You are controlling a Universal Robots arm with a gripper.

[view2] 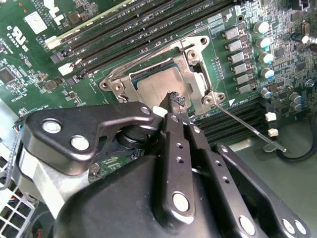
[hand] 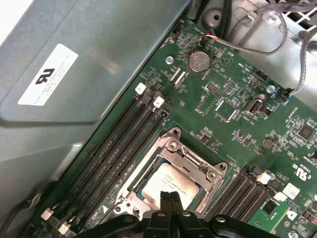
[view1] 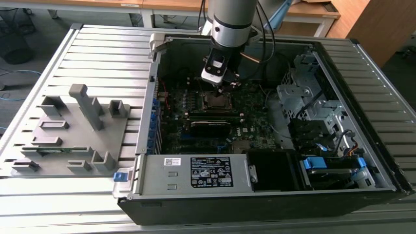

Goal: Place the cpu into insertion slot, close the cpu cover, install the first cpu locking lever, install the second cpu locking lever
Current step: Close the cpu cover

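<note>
Motherboard (hand: 225, 136) under downward pincer (hand: 171, 197) over cpu (hand: 173, 179)

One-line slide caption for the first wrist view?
End effector, shut, poised at the cpu framed by the closed cpu cover.

Silver-grey cylindrical arm (view1: 232, 19), black cables (view1: 266, 34), white wrist block (view1: 212, 74); black end effector (view2: 176, 102) with silver-screwed linkage bars (view2: 178, 158).

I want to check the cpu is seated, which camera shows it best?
The first wrist view: the cpu shows wide in the cover window, the tool hiding one edge. The second wrist view shows it too, the tool over one corner. In the exterior view the slot is too small to tell.
</note>
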